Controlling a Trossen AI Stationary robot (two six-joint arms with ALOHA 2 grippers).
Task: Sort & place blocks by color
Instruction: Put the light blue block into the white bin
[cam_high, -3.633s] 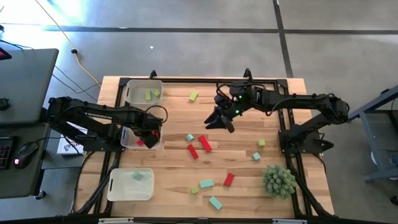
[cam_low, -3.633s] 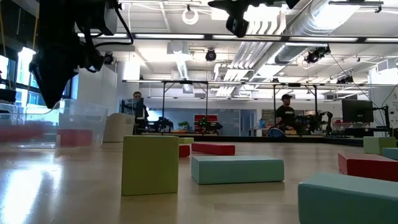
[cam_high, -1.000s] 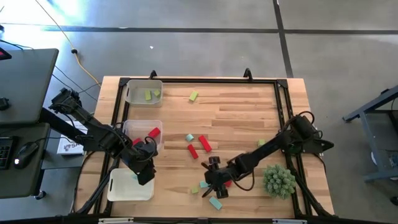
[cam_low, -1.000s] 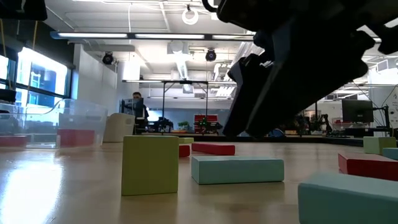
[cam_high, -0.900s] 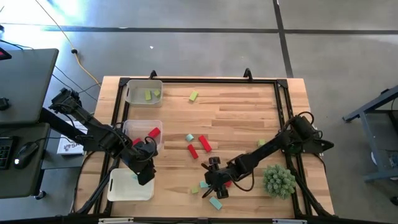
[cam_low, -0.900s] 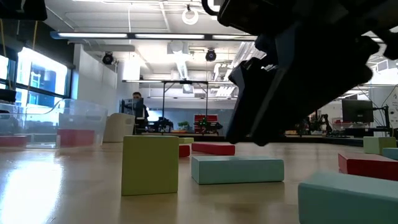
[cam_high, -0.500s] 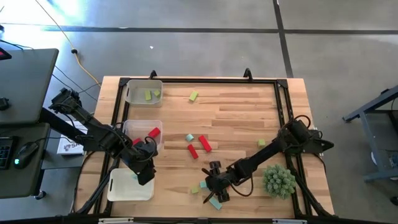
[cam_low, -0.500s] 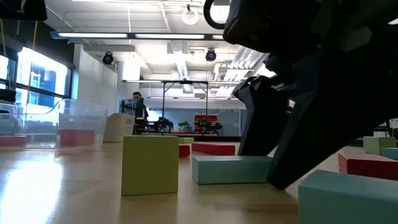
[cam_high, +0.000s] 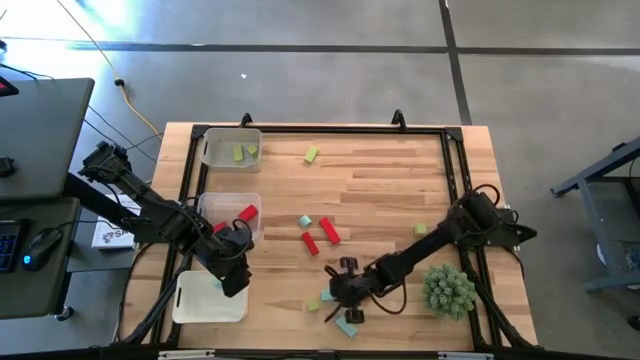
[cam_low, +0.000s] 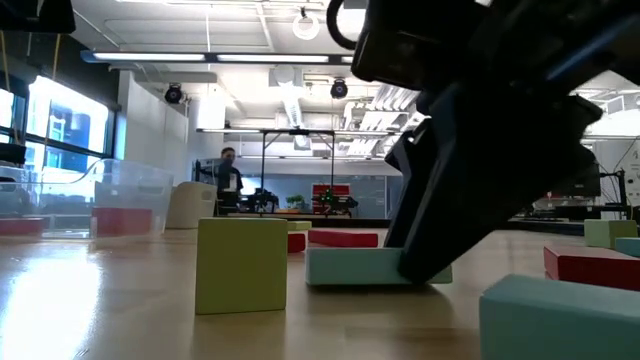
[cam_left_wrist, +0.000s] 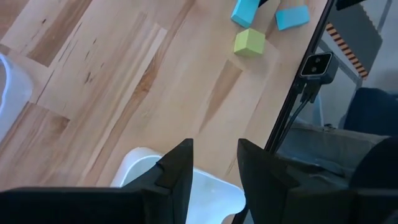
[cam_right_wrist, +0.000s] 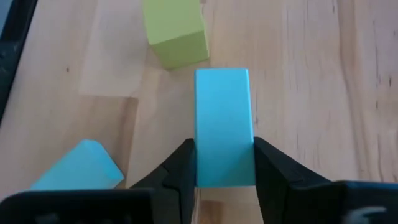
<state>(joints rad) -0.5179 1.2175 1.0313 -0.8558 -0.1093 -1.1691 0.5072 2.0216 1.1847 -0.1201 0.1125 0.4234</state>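
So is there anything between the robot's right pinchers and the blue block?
No, nothing. In the right wrist view the right gripper has its fingers pressed against both sides of the teal bar, with no gap showing.

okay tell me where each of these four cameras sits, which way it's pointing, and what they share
High view: overhead, looking straight down; both arms, table.
Low view: tabletop level, looking across; right arm looms dark over the teal bar.
Left wrist view: over the white bin, left gripper.
Right wrist view: right gripper clamps the bar.
Shared: the green cube beside it.
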